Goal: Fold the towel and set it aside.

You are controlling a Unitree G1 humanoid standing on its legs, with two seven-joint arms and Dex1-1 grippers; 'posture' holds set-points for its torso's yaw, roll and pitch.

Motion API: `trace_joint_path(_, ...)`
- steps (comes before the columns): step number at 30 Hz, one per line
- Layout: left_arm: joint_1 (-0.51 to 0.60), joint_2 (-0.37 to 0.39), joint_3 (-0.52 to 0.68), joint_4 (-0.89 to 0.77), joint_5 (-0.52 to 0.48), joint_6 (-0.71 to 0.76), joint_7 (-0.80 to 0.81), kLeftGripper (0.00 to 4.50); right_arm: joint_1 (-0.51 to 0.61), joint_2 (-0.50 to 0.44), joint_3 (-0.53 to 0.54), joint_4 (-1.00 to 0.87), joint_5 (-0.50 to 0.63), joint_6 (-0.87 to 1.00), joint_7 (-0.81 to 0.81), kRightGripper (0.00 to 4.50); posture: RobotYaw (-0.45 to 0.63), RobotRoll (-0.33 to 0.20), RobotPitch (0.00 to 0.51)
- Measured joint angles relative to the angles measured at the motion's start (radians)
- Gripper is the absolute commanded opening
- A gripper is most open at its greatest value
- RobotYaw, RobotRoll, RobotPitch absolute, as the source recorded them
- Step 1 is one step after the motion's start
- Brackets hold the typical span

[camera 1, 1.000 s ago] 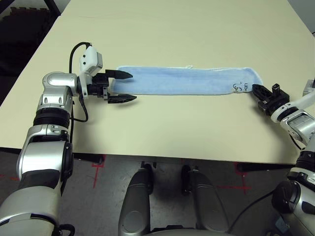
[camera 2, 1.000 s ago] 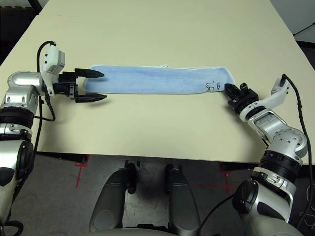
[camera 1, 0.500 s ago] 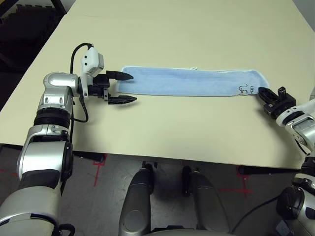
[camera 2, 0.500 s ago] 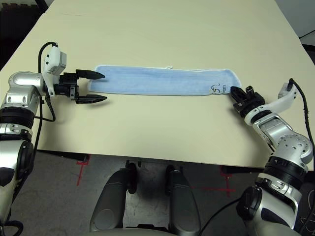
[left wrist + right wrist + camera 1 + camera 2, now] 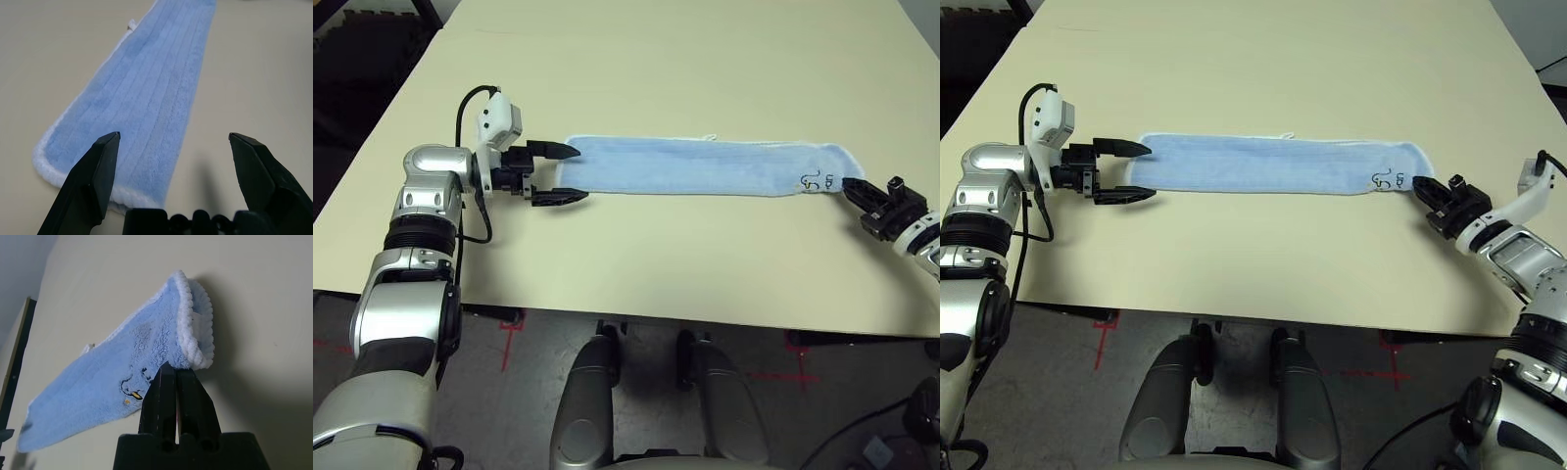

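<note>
I was at a wide, pale cream table (image 5: 636,69) with a smooth, matte top; its near edge ran across in front of me and its left edge slanted away toward the far left. Beyond that left edge the room was dark, with black shapes at the far left corner that I could not make out. Below the near edge lay a grey floor (image 5: 533,352) marked with red tape crosses. At the far right corner of the table a strip of lighter grey showed.

The towel (image 5: 705,166) lay across the middle of the table as a long, narrow, light blue band, folded lengthwise, running left to right. Its whitish edging showed along the far side, and the small dark logo (image 5: 1389,180) sat close to its right end.

My right gripper (image 5: 1427,188) was clenched on the towel's right end, fingers pressed together on the near corner, which was lifted off the table. My left gripper (image 5: 570,173) was spread wide at the towel's left end, grasping nothing: the far finger was over the towel's corner and the near finger was over bare table just beside its near edge.
</note>
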Motion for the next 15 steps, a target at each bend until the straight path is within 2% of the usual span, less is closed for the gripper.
trace_joint_path(6,0.002,0.0,0.002,-0.001,-0.008,0.01,-0.005,4.5,0.046,0.0,-0.004,-0.016,0.001,-0.001,0.001,0.04,0.01,0.0,0.255)
trace_joint_path(15,0.002,-0.015,0.016,0.001,-0.009,-0.045,0.009,4.5,0.031,-0.036,-0.037,-0.016,0.006,-0.041,0.017,0.04,0.01,0.0,0.25)
